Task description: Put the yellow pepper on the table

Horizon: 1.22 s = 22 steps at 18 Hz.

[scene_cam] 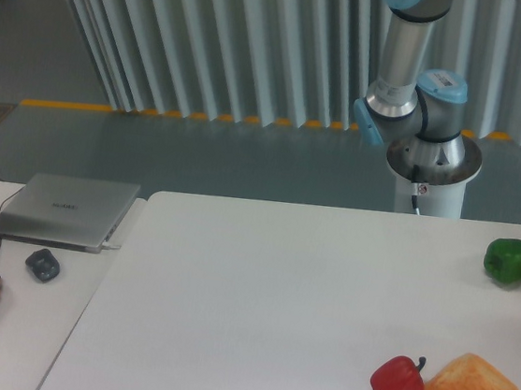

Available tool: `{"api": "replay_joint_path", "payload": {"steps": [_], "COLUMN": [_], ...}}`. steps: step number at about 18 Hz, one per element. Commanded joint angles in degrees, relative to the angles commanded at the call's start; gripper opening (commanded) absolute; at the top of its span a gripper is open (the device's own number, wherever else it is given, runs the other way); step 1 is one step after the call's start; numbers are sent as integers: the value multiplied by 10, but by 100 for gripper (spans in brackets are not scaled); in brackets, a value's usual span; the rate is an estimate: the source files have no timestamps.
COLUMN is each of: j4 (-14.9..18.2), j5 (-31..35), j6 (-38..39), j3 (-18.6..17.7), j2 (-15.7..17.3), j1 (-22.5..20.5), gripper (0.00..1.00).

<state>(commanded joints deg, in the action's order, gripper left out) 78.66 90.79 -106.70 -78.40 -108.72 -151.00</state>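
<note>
Yellow pepper and gripper both out of frame, finger state unknown; set it down on bare table (pixel 258 298), clear of red pepper (pixel 397 379) and bread (pixel 472 385) near front-right edge.

One red pepper (pixel 398 379), one green pepper (pixel 508 260), one bread wedge (pixel 472 386).

arm (pixel 401 51): silver tubes | lt-blue joint caps | white base (pixel 428 188) w/ blk cable
</note>
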Motion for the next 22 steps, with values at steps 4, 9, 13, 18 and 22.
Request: {"api": "replay_joint_path", "payload": {"steps": [4, 9, 13, 18, 22], "j4": [1, -3, -7, -25, -55], "j5": [2, 23, 24, 23, 37], "j6": [1, 8, -1, -8, -59], "j3": [0, -8, -25, -31, -24], "j2": [1, 3, 20, 7, -22], "j1": [-1, -40, -89, -108, -126], "gripper": [100, 100, 100, 100, 100]}}
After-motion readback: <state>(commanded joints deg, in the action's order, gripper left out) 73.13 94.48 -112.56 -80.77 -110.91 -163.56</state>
